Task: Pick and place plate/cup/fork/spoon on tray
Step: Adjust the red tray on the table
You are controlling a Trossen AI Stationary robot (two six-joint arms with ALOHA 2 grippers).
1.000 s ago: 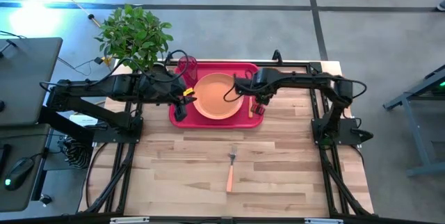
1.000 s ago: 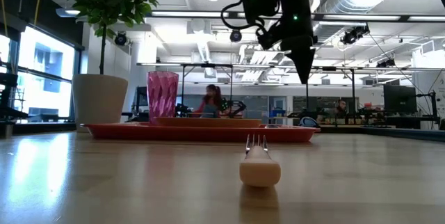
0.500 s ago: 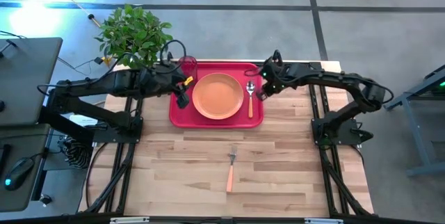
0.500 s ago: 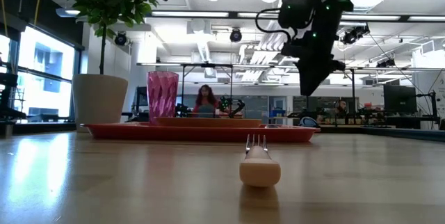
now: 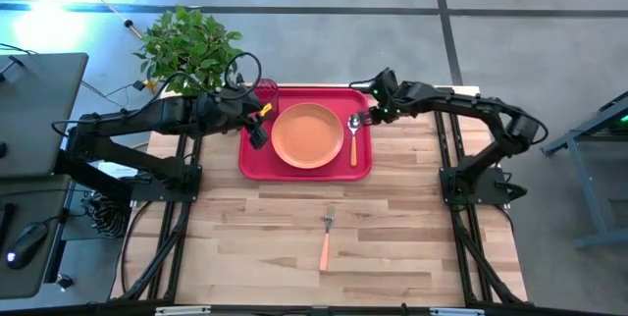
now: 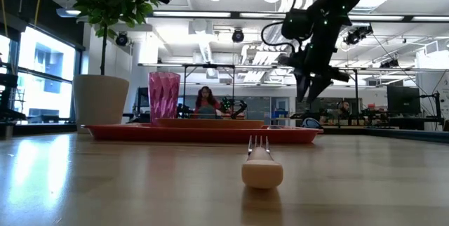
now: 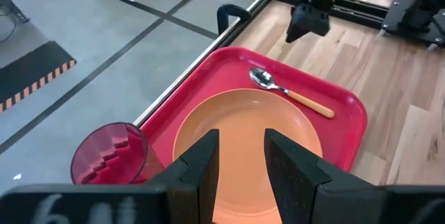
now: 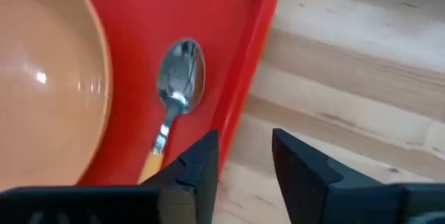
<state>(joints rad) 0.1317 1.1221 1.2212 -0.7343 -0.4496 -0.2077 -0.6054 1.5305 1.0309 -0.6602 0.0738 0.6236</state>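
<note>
Right hand (image 5: 370, 117) hangs just past the tray's right rim near its far corner, above the tabletop (image 5: 392, 228), fingers parted and grasping nothing. Left hand (image 5: 257, 137) sits over the left edge of the tray (image 5: 363, 167), beside the plate, fingers also apart and empty. Tray: red, long axis left-right, at the far middle of the tabletop. Plate (image 5: 307, 136), orange, lies flat at tray centre. Cup (image 5: 265, 91), dark red, stands upright in the tray's far left corner. Spoon (image 5: 353, 137) lies on the tray between plate and right rim; long axis front-back, bowl toward the far edge, handle toward the near edge. Fork (image 5: 326, 238) lies on bare wood well in front of the tray; long axis front-back, tines toward the tray, orange handle toward the near edge. Potted plant (image 5: 189, 51) stands at the far left corner. No readable writing on any of the items.
</note>
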